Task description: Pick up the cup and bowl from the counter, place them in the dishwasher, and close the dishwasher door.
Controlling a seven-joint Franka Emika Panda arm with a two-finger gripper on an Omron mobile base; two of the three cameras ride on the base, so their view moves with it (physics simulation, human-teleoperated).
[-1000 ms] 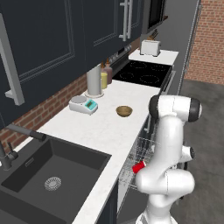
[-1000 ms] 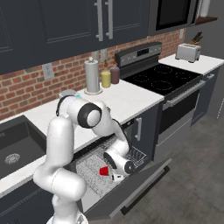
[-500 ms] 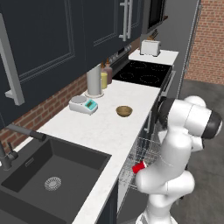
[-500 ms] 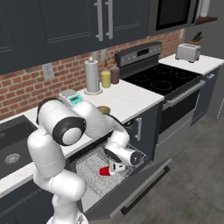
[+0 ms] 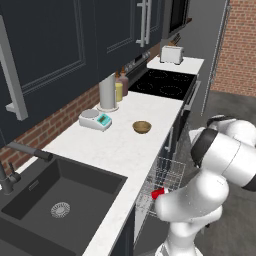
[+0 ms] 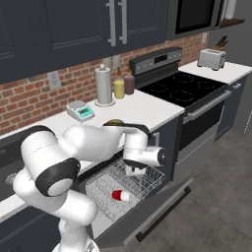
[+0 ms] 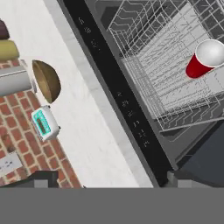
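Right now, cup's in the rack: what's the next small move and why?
Probably swing the open gripper up from the wire rack toward the wooden bowl. The red cup already lies on its side in the rack with nothing gripping it, while the bowl sits untouched on the counter and the dishwasher door hangs open.

The arm [image 6: 74, 162] is built from smooth, rounded white shells with a glossy rendered finish. Thick tubular links are joined by bulbous housings, and dark charcoal bands and caps are seen at the joints, most plainly a broad black ring on the large shoulder-like segment [image 5: 227, 155]. The wrist link is closed by a dark charcoal disc-shaped end cap [image 6: 160, 156]. No cables, screws or printed markings can be made out on the shells.
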